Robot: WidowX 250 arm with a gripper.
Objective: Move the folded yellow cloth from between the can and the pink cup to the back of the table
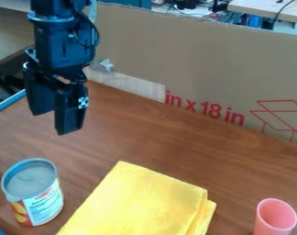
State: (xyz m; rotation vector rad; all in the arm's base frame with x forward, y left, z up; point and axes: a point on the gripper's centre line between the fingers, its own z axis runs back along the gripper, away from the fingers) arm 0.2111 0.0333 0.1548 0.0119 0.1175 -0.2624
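Folded yellow cloth [141, 199] is lying on the wooden tabletop [157, 142] between tin can [44, 204] and pink cup [276, 217]; pincer [52, 123] is hanging above, spread.

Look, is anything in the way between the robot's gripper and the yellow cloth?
Nothing I can see is in the way. The gripper hangs above and left of the folded yellow cloth in the picture, and the can stands beside the cloth, off that path.

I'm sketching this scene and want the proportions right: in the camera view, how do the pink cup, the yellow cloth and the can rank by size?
Largest to smallest, as they look:
1. Yellow cloth
2. Can
3. Pink cup
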